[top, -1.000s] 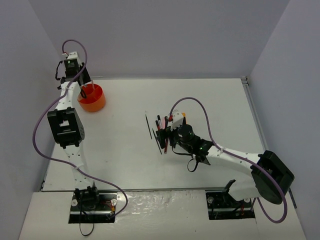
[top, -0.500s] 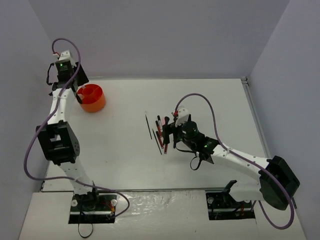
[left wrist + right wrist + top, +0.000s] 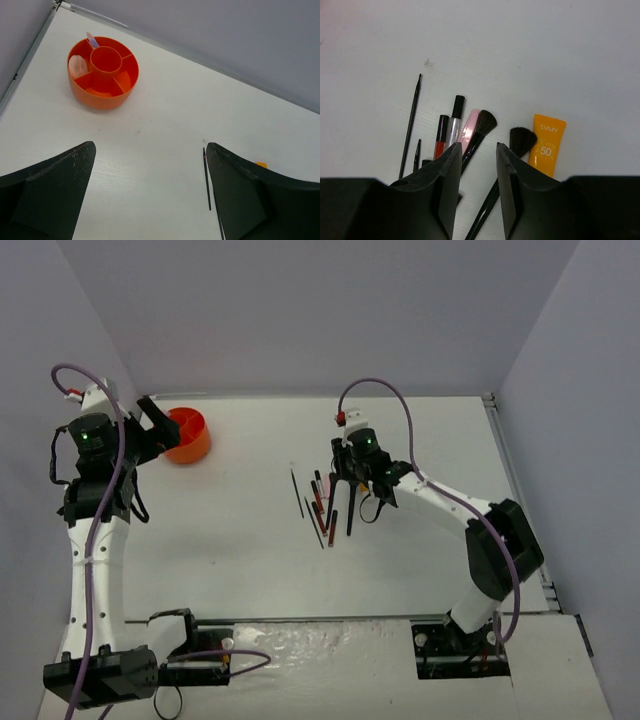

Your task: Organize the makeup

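Observation:
The makeup lies in a loose row mid-table (image 3: pixel 322 505). The right wrist view shows a thin black pencil (image 3: pixel 411 125), a red gloss (image 3: pixel 440 136), a silver stick (image 3: pixel 454 120), a pink stick (image 3: pixel 470 127), two black brushes (image 3: pixel 483 124) (image 3: pixel 521 139) and an orange tube (image 3: pixel 547 145). My right gripper (image 3: pixel 477 146) (image 3: pixel 348 480) hangs above them. Its jaws stand a narrow gap apart and pinch nothing. One brush handle runs under that gap on the table. My left gripper (image 3: pixel 151 146) (image 3: pixel 150 420) is wide open and empty, raised beside the orange holder (image 3: pixel 102 92).
The orange round holder (image 3: pixel 187 438) stands at the far left. A lilac stick (image 3: pixel 92 40) and a pale pink compact (image 3: pixel 77 66) sit in its compartments. A lone thin black pencil (image 3: pixel 206 177) lies left of the row. Grey walls close in the table on three sides.
The left gripper drew back from over the holder and opened wide. The right arm moved level over the row, and its jaws narrowed.

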Motion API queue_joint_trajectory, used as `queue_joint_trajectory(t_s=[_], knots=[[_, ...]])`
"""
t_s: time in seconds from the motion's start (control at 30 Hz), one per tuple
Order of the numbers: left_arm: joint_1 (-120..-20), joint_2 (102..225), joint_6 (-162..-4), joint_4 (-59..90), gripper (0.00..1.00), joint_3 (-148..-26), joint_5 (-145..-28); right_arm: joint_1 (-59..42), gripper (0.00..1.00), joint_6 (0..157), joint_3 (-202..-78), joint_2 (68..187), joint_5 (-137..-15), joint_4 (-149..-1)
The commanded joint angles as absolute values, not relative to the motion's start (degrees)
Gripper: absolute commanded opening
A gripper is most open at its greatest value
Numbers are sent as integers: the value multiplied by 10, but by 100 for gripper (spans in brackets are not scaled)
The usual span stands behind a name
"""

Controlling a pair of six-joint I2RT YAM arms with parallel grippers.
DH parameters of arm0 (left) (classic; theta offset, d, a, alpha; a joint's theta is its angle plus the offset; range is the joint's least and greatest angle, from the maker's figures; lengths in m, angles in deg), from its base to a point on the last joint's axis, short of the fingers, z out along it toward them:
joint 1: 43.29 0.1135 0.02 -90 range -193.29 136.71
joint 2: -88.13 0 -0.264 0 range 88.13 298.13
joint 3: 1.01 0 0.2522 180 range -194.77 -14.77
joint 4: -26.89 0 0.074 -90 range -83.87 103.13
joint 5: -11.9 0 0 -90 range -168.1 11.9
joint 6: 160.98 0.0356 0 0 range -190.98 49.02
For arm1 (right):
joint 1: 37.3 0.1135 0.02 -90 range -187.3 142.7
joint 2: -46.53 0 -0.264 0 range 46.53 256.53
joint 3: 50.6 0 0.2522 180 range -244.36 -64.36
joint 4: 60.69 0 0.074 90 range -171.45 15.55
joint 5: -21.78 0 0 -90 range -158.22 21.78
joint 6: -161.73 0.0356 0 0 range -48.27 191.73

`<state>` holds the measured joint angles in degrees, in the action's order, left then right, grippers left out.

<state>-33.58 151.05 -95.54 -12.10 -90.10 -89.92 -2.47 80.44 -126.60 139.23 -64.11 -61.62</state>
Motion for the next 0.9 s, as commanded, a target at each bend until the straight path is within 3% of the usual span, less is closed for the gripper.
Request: queue_joint_trajectory(t_s=[0.0,0.3,0.87], knots=[[-353,1414,-955,-143,91,-802,-932,-19,29,810,-1329,1466,-676,-622],[-418,1353,-905,-155,91,-673,-900,-1,26,857,-1390,1572,-619,-622],[-420,1354,-904,-164,91,-667,-905,5,19,906,-1381,1618,-551,-614]])
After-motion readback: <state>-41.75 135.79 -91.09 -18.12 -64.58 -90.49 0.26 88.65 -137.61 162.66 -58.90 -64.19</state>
